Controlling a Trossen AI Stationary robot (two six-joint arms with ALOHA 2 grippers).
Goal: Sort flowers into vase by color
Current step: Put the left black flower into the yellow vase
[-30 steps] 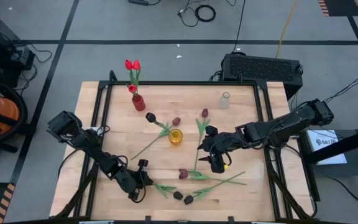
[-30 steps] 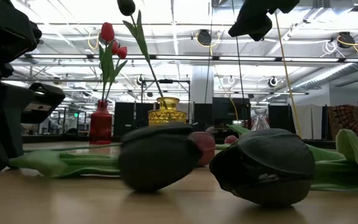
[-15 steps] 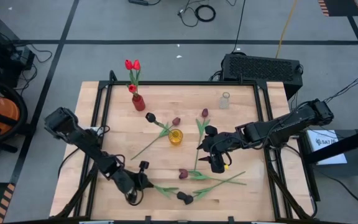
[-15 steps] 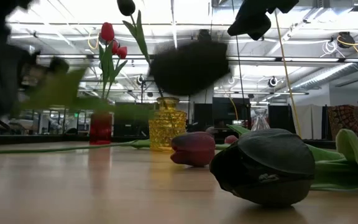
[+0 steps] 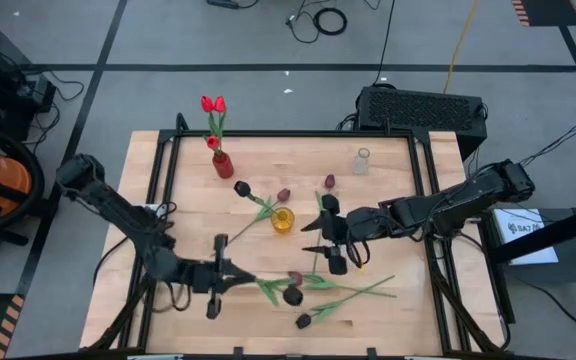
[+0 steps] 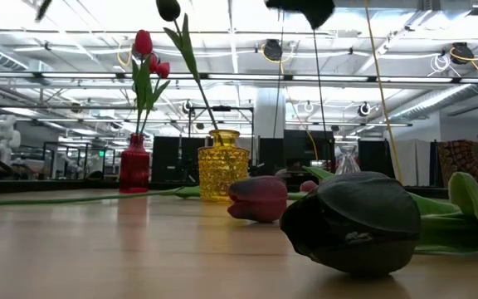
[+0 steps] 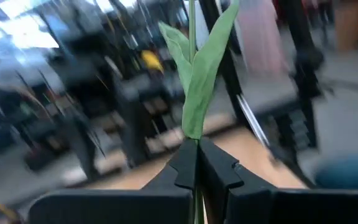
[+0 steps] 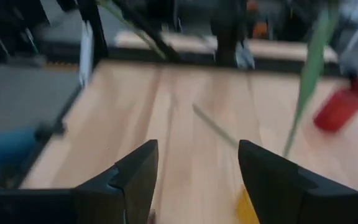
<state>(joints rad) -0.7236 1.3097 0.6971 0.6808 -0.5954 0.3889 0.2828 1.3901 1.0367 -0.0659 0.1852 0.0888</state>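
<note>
A wooden table [image 5: 388, 215] stands on grey floor. At 7 o'clock the left gripper [image 7: 197, 167] pinches a black tulip's [image 5: 292, 296] stem, head toward 3 o'clock. Centre-right, the right gripper [image 8: 194, 163] hovers, fingers wide.

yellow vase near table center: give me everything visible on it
The yellow vase is small, amber and translucent, glass by the look, with a faceted, textured body and a narrower neck. It stands upright on the wooden table, near the middle. One dark-headed tulip stands in it, its stem leaning toward the red vase. A maroon tulip lies on the table close by. Neither gripper touches it.
</note>
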